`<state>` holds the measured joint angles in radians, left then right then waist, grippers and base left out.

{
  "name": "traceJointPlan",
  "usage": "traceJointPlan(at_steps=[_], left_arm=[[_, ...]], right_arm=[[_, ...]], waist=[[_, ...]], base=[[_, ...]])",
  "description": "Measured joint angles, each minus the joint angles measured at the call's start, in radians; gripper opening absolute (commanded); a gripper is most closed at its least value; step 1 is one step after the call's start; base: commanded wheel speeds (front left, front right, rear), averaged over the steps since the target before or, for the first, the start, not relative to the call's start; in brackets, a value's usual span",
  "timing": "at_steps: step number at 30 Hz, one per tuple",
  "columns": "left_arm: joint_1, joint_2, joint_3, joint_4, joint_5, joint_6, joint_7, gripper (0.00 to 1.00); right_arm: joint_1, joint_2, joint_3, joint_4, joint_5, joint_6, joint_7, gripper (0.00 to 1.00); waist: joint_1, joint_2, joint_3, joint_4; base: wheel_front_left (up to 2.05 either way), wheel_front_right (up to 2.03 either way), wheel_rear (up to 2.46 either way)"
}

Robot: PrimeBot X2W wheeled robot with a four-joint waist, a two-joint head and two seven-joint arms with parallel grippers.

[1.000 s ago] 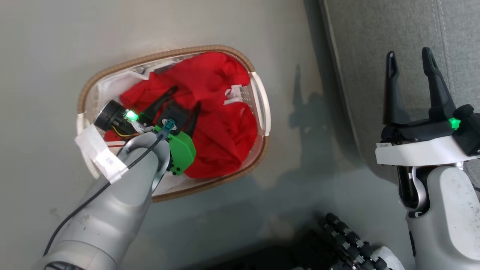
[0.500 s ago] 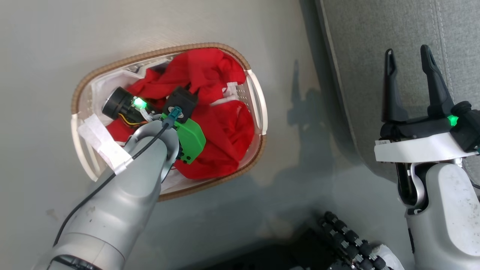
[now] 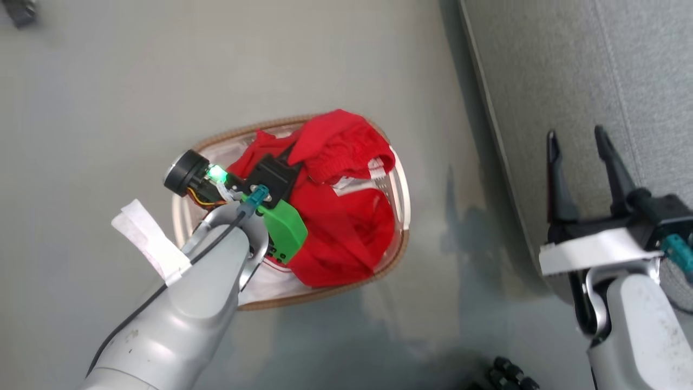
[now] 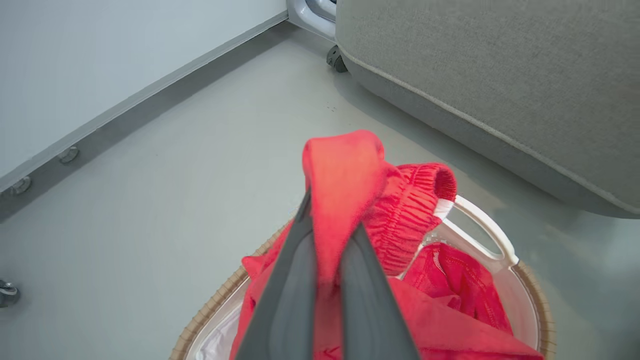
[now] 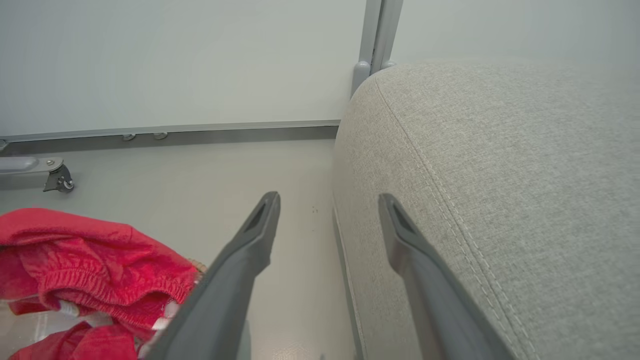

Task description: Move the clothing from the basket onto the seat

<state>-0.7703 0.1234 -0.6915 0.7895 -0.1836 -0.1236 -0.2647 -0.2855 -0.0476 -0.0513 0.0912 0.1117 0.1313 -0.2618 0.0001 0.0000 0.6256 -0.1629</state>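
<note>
The clothing, bright red, lay heaped in the basket on the grey floor, beside the seat but apart from it. We noted the left gripper clenched on a fold of the clothing that stood above the brown rim. An elastic waistband was beside the white handle. The right gripper stood released, fingers spread, near the seat's edge. The tag on the left forearm was white, its print unreadable.

The clothing lies in the basket, left of the seat.
</note>
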Motion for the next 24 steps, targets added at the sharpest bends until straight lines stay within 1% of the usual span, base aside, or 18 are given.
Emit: traceJointPlan(at_steps=[3,6,9,12,17,21,24], left_arm=[[0.008,0.013,-0.038,-0.025,-0.009,-0.004,0.000,0.00],[0.014,0.028,-0.114,-0.050,-0.039,-0.005,0.003,0.00],[0.013,0.058,-0.194,-0.097,-0.096,-0.006,0.033,0.00],[-0.020,0.104,-0.259,-0.162,-0.162,-0.007,0.076,0.00],[-0.106,0.167,-0.311,-0.267,-0.250,-0.007,0.147,0.00],[-0.183,0.214,-0.331,-0.333,-0.294,-0.007,0.192,0.00],[-0.221,0.236,-0.342,-0.366,-0.315,-0.007,0.216,0.00]], right_arm=[[0.042,0.000,-0.001,0.025,-0.012,0.000,0.000,1.00],[0.086,0.000,0.004,0.048,-0.016,0.000,0.000,1.00],[0.129,0.000,0.010,0.067,-0.016,0.000,0.000,1.00],[0.163,0.000,0.018,0.081,-0.015,0.000,0.000,1.00],[0.195,-0.001,0.030,0.087,-0.015,0.000,0.000,1.00],[0.198,-0.001,0.058,0.087,-0.015,0.000,0.000,1.00],[0.197,-0.001,0.089,0.088,-0.015,0.000,0.000,1.00]], waist=[[-0.0001,0.0000,-0.063,0.019],[-0.0001,0.0000,-0.131,0.036],[-0.0001,0.0000,-0.203,0.050],[-0.0001,0.0000,-0.283,0.064],[-0.0002,0.0000,-0.396,0.080],[-0.0002,0.0000,-0.476,0.091],[-0.0002,0.0000,-0.523,0.096]], base=[[0.00,0.00,0.00],[0.00,0.00,0.00],[0.00,0.00,0.00],[0.00,0.00,0.00],[0.00,0.00,0.00],[0.00,0.00,0.00],[0.00,0.00,0.00]])
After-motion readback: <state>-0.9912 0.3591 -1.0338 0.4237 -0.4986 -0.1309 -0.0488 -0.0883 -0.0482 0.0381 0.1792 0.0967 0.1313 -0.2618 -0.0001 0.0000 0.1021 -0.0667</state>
